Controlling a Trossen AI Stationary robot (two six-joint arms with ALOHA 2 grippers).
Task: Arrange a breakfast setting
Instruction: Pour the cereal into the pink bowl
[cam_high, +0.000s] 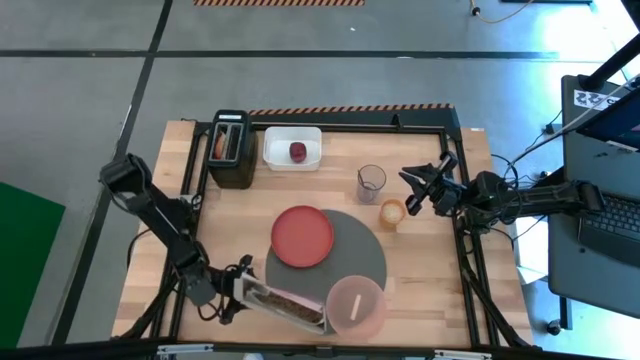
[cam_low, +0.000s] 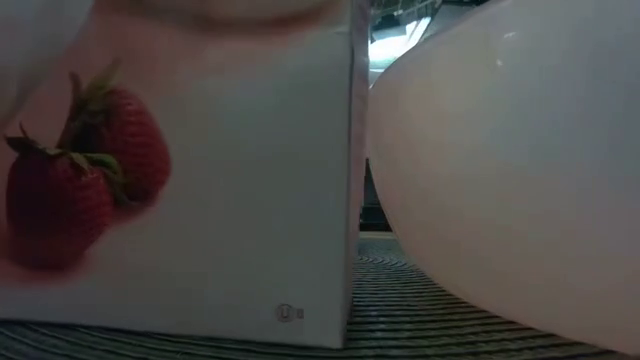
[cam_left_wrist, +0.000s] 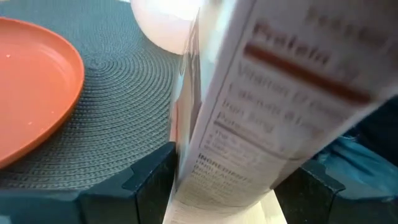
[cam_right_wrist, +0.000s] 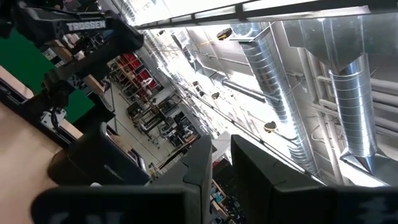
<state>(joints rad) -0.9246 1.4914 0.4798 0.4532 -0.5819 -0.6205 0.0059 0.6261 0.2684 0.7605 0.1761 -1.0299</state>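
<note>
While woven round mat (cam_high: 360, 255) holds smooth red plate (cam_high: 302, 236)

**A robot test bench in an industrial hall**

We see a wooden table (cam_high: 430, 270) framed in black rails on a grey concrete floor (cam_high: 80, 110) marked with dark lines and hazard striping (cam_high: 280, 3) at 12 o'clock. Overhead run silver ventilation ducts (cam_right_wrist: 348, 106); stocked shelving (cam_right_wrist: 149, 118) stands farther off. A laptop (cam_high: 615, 225) sits at 3 o'clock, cables trailing nearby
</note>
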